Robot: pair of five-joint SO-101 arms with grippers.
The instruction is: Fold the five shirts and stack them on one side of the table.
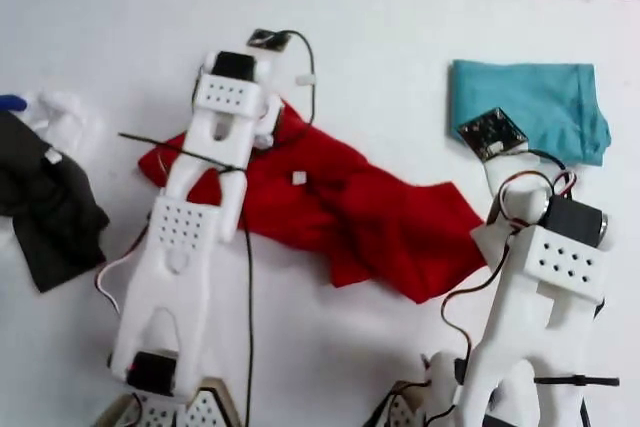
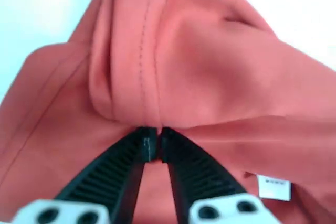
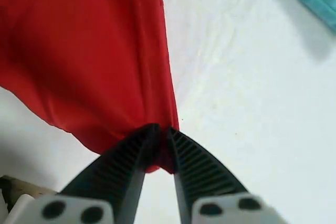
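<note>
High view puts the red shirt (image 1: 370, 217) crumpled across the middle of the table (image 1: 400, 37), with a folded teal shirt (image 1: 530, 107) at its two o'clock and a dark shirt (image 1: 50, 212) at nine. Both my pincers are pinching red cloth: the left gripper (image 2: 153, 142) nips a seamed ridge, the right gripper (image 3: 161, 140) a hem corner. I judge this the spreading step. Next I should draw them apart gently, since soft, limp knit bunches easily.

The dark shirt (image 1: 50, 209) runs off the frame's left edge; the left arm (image 1: 185, 227) hides the upper-left part of the red shirt (image 1: 380, 222)
</note>
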